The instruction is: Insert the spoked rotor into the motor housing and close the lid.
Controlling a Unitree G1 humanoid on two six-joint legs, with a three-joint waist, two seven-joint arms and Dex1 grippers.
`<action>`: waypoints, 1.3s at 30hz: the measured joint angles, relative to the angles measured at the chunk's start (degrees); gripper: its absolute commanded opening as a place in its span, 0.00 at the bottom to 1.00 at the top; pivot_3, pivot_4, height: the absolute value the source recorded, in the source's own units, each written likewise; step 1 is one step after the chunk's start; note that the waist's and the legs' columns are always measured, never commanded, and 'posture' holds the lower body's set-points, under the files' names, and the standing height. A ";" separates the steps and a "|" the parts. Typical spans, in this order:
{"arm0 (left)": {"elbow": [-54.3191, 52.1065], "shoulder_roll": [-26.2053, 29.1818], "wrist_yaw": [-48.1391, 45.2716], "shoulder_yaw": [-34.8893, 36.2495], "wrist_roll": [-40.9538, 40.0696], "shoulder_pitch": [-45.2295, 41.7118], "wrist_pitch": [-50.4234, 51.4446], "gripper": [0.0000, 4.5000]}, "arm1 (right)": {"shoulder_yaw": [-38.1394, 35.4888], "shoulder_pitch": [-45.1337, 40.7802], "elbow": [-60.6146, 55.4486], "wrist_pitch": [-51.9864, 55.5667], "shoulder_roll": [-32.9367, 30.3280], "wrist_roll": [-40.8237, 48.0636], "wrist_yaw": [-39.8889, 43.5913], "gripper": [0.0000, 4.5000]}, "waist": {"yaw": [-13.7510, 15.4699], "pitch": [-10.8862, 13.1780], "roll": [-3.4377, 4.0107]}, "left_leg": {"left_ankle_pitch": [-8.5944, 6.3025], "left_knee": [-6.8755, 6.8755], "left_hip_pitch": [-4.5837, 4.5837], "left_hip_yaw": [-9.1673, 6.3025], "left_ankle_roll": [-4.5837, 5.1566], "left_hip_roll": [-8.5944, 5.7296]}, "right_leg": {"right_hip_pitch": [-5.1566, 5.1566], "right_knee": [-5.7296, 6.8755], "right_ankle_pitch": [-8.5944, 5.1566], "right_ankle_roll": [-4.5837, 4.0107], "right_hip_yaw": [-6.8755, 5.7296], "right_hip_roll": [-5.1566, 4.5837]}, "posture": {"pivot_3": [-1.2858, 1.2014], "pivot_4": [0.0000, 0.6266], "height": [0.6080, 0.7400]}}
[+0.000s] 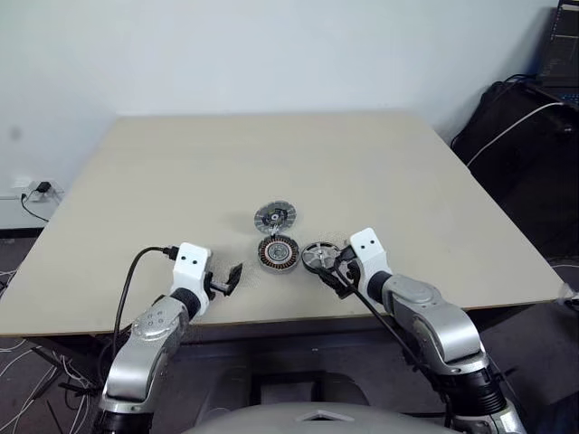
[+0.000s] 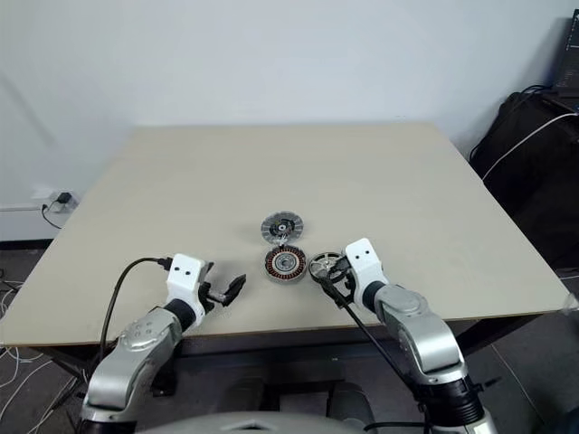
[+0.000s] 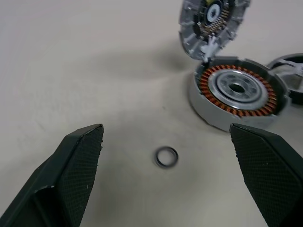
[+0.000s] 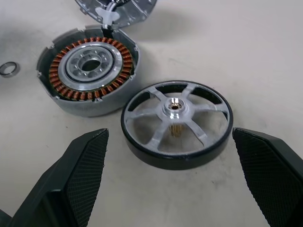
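The right pincer (image 4: 173, 182) stands with its two black fingers wide apart and empty, low over the counter (image 1: 181, 172), and the spoked rotor (image 4: 176, 124) lies flat directly ahead of it, framed between the fingertips and not yet touched. That is the relation the coming grasp depends on: the rotor sits straight along the pincer's reach, its hub pointing up, so its axis is upright and the fingers would have to close across the dark rim from either side. Just beside the rotor, on the side toward the left arm, rests the motor housing (image 4: 88, 76), open, its copper windings ringing a pale centre; the two appear close but apart. The lid (image 1: 276, 217) lies just beyond the housing, seemingly joined to it at a small hinge. The left pincer (image 3: 165, 182) is likewise spread wide and holds nothing; a small loose ring (image 3: 166, 157) lies on the counter ahead of it. The right arm is plainly nearer the rotor, so the pick looks like its job.
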 measured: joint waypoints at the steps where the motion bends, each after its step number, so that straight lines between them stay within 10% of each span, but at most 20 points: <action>1: 1.04 -0.35 0.17 -0.06 0.14 -0.58 -0.22 1.00 | 0.02 -0.16 0.02 -0.01 0.04 0.00 -0.03 0.99 | 0.04 0.00 0.00 | 0.00 0.01 0.00 0.01 0.00 0.00 | 0.00 0.00 0.01 0.00 0.00 0.00 | 0.52 0.00 1.00; 29: 22.68 -1.04 -3.05 -7.05 6.34 -9.33 -8.18 1.00 | 0.20 0.04 0.27 -0.27 1.07 -0.01 -1.04 0.99 | 0.93 -0.06 -0.01 | 0.00 0.10 0.00 0.10 0.01 0.02 | 0.01 -0.01 0.19 -0.11 0.05 -0.01 | 0.52 0.00 1.00; 39: 22.33 -1.78 -2.83 -7.77 6.70 -9.06 -6.98 0.39 | 0.20 -0.03 0.28 -0.27 1.15 -0.02 -1.04 1.00 | 0.66 -0.12 0.04 | 0.00 0.10 0.07 0.10 0.01 0.10 | 0.01 0.03 0.29 -0.10 0.01 0.00 | 0.52 0.00 1.00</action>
